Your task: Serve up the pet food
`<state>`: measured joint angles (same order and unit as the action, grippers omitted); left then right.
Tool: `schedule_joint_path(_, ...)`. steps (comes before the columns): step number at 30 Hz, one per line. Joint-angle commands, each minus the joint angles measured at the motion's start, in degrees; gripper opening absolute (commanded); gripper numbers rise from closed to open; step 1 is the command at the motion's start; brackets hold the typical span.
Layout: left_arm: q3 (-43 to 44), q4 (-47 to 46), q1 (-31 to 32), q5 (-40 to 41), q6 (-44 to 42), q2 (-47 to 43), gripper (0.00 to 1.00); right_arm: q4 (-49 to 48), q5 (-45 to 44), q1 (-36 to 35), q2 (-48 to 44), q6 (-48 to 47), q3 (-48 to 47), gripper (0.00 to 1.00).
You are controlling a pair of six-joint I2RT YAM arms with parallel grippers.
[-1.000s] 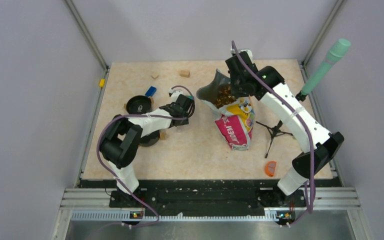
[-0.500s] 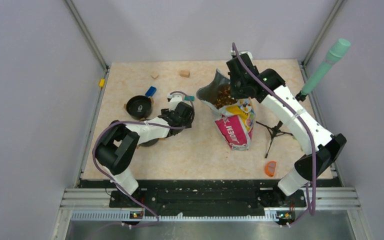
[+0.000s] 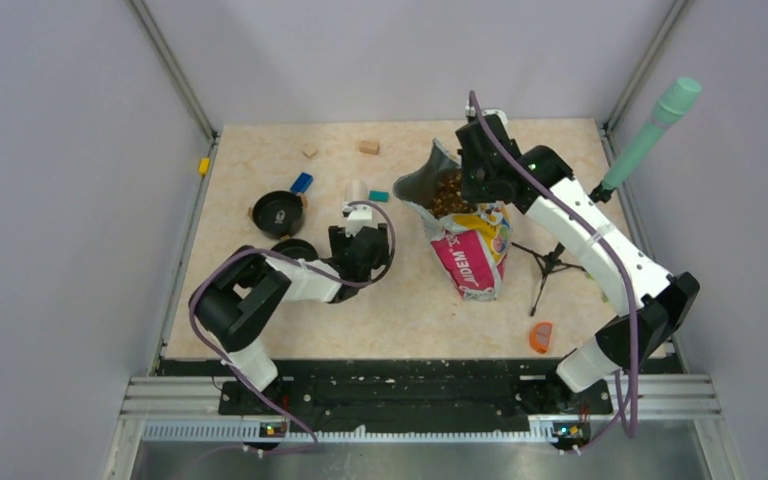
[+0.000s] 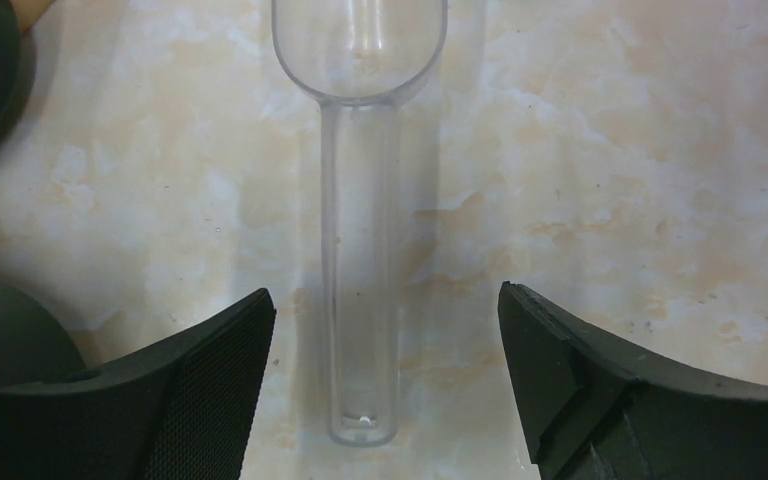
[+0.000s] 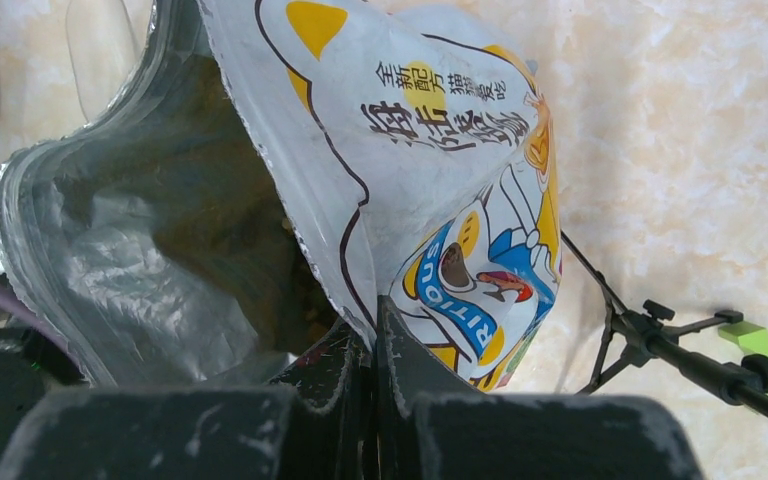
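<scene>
The pet food (image 3: 449, 192) shows as brown kibble in the open mouth of a glossy cartoon-cat bag (image 3: 472, 252) standing on the table. My right gripper (image 3: 480, 185) is shut on the bag's upper rim. In the right wrist view its jaws (image 5: 372, 325) pinch the printed edge of the bag (image 5: 410, 150), with kibble (image 5: 300, 300) dim inside the foil. A clear plastic scoop (image 4: 360, 270) lies flat on the table. My left gripper (image 4: 385, 295) is open, its fingers on either side of the handle's end and not touching it. From above, the scoop (image 3: 356, 190) lies just beyond the left gripper (image 3: 360, 232).
Two black bowls (image 3: 278, 213) (image 3: 295, 250) sit left of the left gripper. A blue block (image 3: 301, 182), a teal piece (image 3: 378, 196) and tan wooden blocks (image 3: 368, 146) lie towards the back. A small black tripod (image 3: 550, 265) and an orange item (image 3: 541, 336) are right of the bag.
My left gripper opened and let go of the scoop, leaving the scoop on the table. The right gripper kept its hold on the bag.
</scene>
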<state>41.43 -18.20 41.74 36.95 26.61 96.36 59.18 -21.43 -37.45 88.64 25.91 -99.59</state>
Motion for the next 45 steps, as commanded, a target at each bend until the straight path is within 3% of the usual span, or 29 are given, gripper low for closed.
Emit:
schedule_joint_path(1,-0.5,-10.2,-0.1,0.9,-0.2,4.5,0.84,-0.5,3.5,-1.3,-3.9,3.1,1.9,0.00)
schedule_joint_path(7,0.3,-12.9,-0.1,2.1,1.6,9.2,0.67,-1.5,2.5,-1.3,-6.1,4.5,4.3,0.00)
schedule_joint_path(12,-1.8,-17.6,-0.1,2.9,1.2,9.5,0.65,-1.4,1.7,-1.3,-7.2,4.6,4.8,0.00)
schedule_joint_path(20,-6.7,-20.4,0.0,6.3,1.6,8.0,0.70,-3.6,2.3,-1.3,-8.2,5.3,7.6,0.00)
schedule_joint_path(32,-5.5,-21.3,-0.1,5.2,-0.7,9.7,0.51,-4.9,2.4,-1.3,-9.6,5.5,10.0,0.00)
schedule_joint_path(34,-4.8,-21.3,-0.1,4.9,-1.1,10.0,0.39,-4.9,2.1,-1.3,-9.8,5.4,10.0,0.00)
schedule_joint_path(37,-4.3,-21.0,0.0,2.8,-3.7,8.6,0.01,-4.0,1.8,-1.3,-9.5,5.2,9.2,0.00)
schedule_joint_path(40,-2.4,-12.0,-0.1,2.0,-5.0,0.6,0.00,-1.0,1.6,-1.3,-8.2,4.7,5.6,0.00)
schedule_joint_path(45,5.3,15.0,-0.4,-8.9,-10.7,-13.8,0.00,1.5,0.0,-1.3,-7.2,2.5,2.0,0.00)
